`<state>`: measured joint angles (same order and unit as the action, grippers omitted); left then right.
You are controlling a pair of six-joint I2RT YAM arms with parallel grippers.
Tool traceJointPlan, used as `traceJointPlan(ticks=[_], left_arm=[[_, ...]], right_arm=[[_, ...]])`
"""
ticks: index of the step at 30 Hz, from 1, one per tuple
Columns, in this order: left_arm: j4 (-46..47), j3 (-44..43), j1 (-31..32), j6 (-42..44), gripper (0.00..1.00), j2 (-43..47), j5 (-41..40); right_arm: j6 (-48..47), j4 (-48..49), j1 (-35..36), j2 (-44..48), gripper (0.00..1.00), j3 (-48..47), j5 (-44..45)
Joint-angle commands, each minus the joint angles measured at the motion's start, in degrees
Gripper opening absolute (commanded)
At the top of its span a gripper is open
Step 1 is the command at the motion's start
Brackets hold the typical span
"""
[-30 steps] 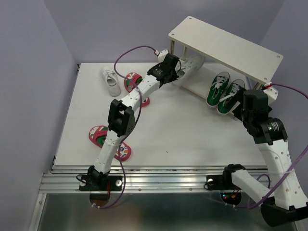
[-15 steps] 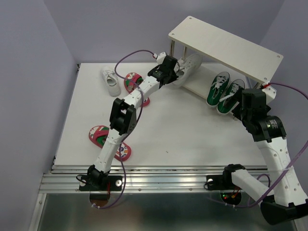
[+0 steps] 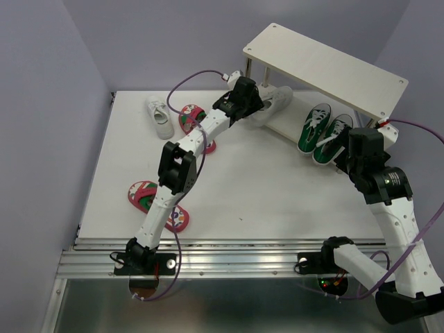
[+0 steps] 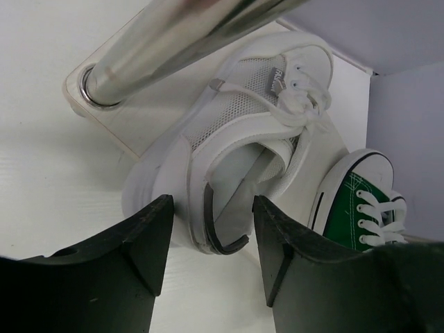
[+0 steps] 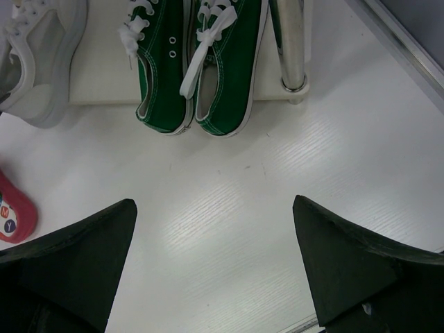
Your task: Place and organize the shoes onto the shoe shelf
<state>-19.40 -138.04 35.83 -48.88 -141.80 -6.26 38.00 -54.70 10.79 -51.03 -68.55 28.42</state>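
Loose on counter [image 3: 263, 187] at left: one white sneaker [image 3: 159, 116], two flip-flops [image 3: 142, 195]. Let down and released onto lower board of shelf [image 3: 326, 66] within the last second: second white sneaker [image 4: 243, 139], heel between open left jaws. Farther right, two green sneakers [image 3: 313, 128] already shelved; right jaws wide open, empty. Seemingly three shoes left to shelve.

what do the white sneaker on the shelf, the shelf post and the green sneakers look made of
White sneaker: looks like mesh panels with smooth leather-like trim; the fine weave shows on its side. Shelf post: polished metal, by its mirror-like sheen. Green sneakers: matte canvas-like cloth, white stitching, probably rubber soles.
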Motion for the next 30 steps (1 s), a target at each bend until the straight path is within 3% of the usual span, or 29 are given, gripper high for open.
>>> traceJointPlan(ticks=[1, 11, 15, 19, 21, 30], left_arm=[[1.56, -0.31, -0.33, 1.42, 0.61, 6.35, 1.34], [1.20, 16.38, -0.24, 4.94, 0.64, 23.39, -8.59], [5.94, 29.27, -0.76, 5.20, 0.64, 32.71, -13.33], [6.83, 38.80, -7.07, 2.93, 0.63, 39.74, -12.81], [2.54, 40.56, -10.16, 2.04, 0.63, 40.19, -14.04], [-5.03, 40.31, -24.93, 6.34, 0.68, 38.19, -19.40]], right_arm=[[0.59, 1.70, -0.42, 0.05, 1.00, -0.88, -0.38], [0.32, 4.42, -0.42, -1.00, 1.00, 0.70, -2.23], [0.15, 5.39, -0.42, -1.18, 1.00, 0.79, -2.50], [-0.90, 5.92, -0.42, -0.92, 1.00, 1.14, -2.85], [-1.08, 5.92, -0.42, -0.83, 1.00, 1.32, -3.02], [-1.26, 6.62, -0.42, -0.65, 1.00, 2.28, -3.02]])
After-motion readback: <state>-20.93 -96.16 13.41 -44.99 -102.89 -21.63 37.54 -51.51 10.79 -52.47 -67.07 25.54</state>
